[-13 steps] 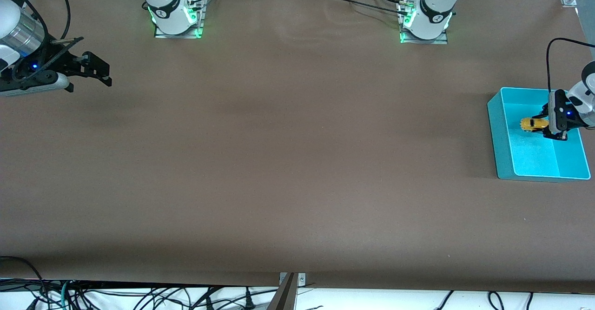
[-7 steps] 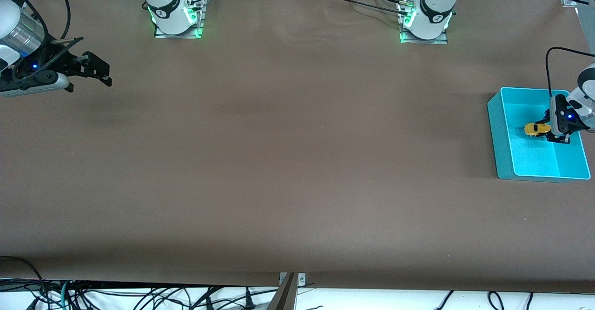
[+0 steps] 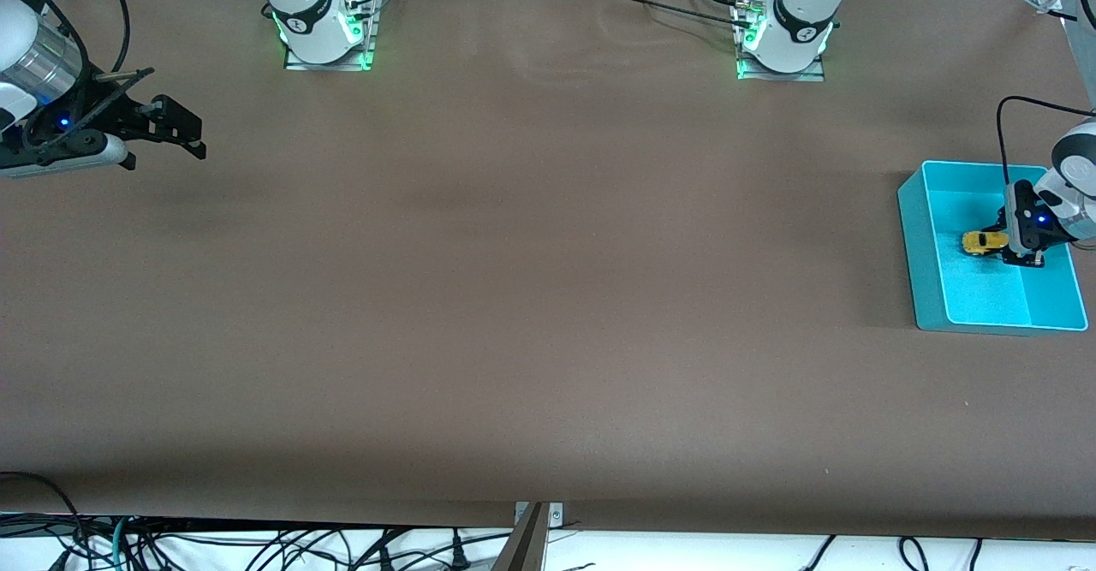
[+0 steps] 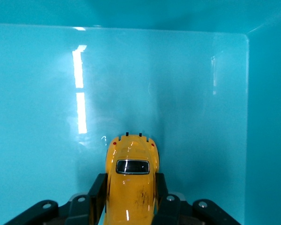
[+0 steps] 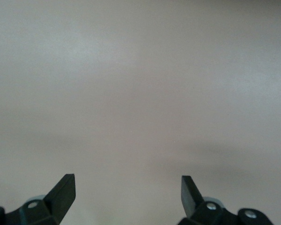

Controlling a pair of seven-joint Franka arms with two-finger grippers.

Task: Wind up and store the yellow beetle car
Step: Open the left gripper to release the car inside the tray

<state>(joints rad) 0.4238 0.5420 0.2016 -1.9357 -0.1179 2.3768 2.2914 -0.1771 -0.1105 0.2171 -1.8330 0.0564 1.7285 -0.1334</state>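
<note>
The left end effector (image 3: pixel 1010 244) clamps the yellow beetle car (image 4: pixel 131 180) (no legible writing) inside the teal bin (image 3: pixel 920 237). The right end effector (image 5: pixel 127 192) waits spread apart over the tabletop (image 3: pixel 531 297).

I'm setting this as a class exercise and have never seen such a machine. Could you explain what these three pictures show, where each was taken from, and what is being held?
Two robot arms stand at a brown table. One picture looks down from a high camera facing them; the other two come from cameras on each arm's wrist. The left gripper is inside a turquoise bin at its end of the table, its fingers shut on the yellow beetle car. The right gripper waits open above bare table at its own end, holding nothing.
</note>
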